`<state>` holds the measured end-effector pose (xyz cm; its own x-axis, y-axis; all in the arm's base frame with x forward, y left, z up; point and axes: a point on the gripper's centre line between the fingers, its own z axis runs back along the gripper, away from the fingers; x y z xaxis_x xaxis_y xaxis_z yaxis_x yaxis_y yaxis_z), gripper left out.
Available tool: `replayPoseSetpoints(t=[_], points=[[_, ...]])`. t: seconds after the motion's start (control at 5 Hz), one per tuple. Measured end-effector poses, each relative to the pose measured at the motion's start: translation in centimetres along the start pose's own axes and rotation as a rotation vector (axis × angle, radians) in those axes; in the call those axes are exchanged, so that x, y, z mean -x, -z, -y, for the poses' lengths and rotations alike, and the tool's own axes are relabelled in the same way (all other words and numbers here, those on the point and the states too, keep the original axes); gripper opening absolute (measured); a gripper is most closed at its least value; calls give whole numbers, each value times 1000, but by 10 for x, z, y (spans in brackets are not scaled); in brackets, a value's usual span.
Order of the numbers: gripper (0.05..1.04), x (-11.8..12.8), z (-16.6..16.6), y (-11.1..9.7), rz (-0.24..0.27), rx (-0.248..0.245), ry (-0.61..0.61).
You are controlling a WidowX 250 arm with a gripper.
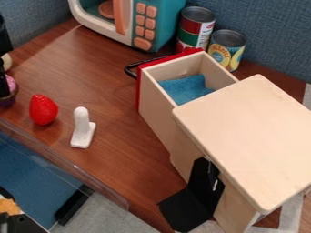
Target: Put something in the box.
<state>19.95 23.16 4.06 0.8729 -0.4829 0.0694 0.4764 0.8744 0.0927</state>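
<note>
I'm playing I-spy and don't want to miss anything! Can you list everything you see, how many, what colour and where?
microwave: one, teal, white and orange, back
round thing: one, light orange, inside the microwave
cans: two, many colours, behind the box
box: one, pale wood, right
drawer: one, pale wood with red front, pulled out
cloth: one, blue, in the drawer
folded piece: one, black, against the box's side
strawberry: one, red, left
peg: one, white, beside the strawberry
cupcake: one, purple, left edge
lump: one, orange, bottom left corner
table: one, brown, middle
gripper: one, black, left edge
</note>
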Motion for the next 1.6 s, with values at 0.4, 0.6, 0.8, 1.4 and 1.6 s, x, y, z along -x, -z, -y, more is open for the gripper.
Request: replayPoseSetpoints(t=[0.4, 0.6, 0.8, 1.4, 1.6], points=[[844, 0, -14, 11, 0, -90, -49], [844, 0, -19, 10, 7, -94, -59], [842, 8, -16, 1, 80, 22, -84], [842, -11, -15, -113, 221, 77, -52], [842, -23, 8, -140, 236, 38, 2]])
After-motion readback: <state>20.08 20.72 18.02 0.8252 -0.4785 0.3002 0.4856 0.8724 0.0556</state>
